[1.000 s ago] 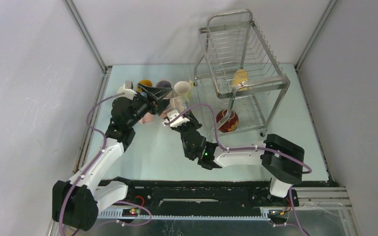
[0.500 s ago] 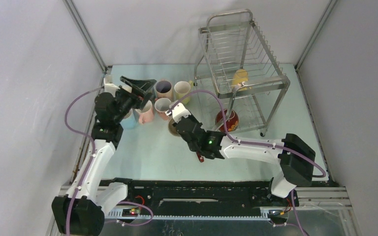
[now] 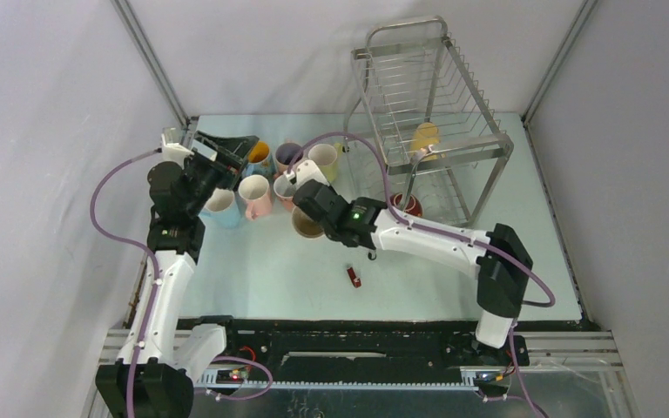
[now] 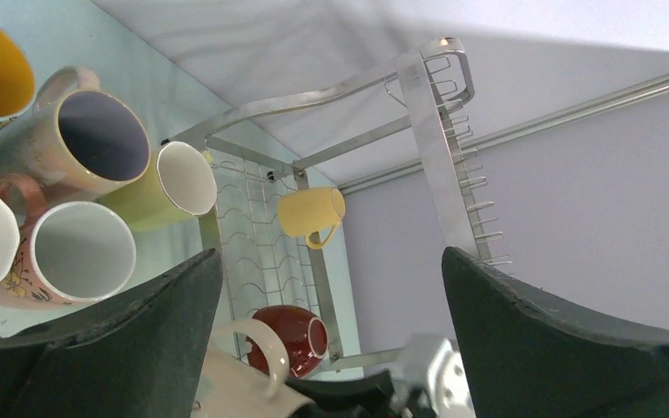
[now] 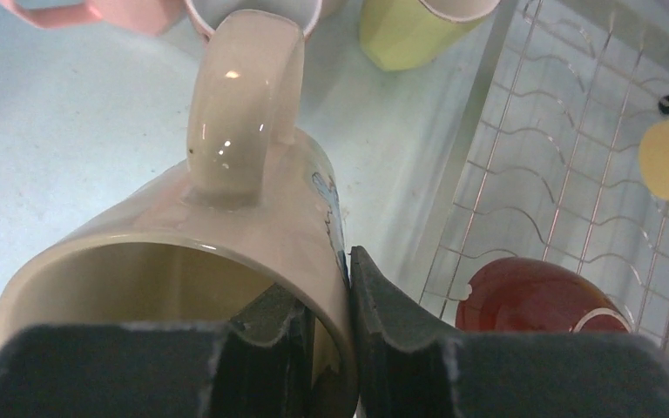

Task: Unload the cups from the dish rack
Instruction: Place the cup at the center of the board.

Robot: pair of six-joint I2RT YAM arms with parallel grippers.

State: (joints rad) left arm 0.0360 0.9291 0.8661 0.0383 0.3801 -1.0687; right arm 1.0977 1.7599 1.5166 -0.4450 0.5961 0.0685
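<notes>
The cream ceramic mug with a handle [image 5: 244, 200] is gleaming with smooth glossy glaze; the round dark red mug [image 5: 531, 300] is shining too. The tall chrome wire dish rack [image 3: 453, 153] is glinting, polished. The black pads [image 5: 401, 331] of the right gripper [image 5: 335, 296] are looking matt, slightly grainy.

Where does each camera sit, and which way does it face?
Top external: above, behind the bases, facing down on both arms, table and dish rack.
Left wrist: faces the rack over standing cups, between its open fingers.
Right wrist: looks down on the cream cup its fingers clamp.
All share the dark red cup inside the rack.
</notes>
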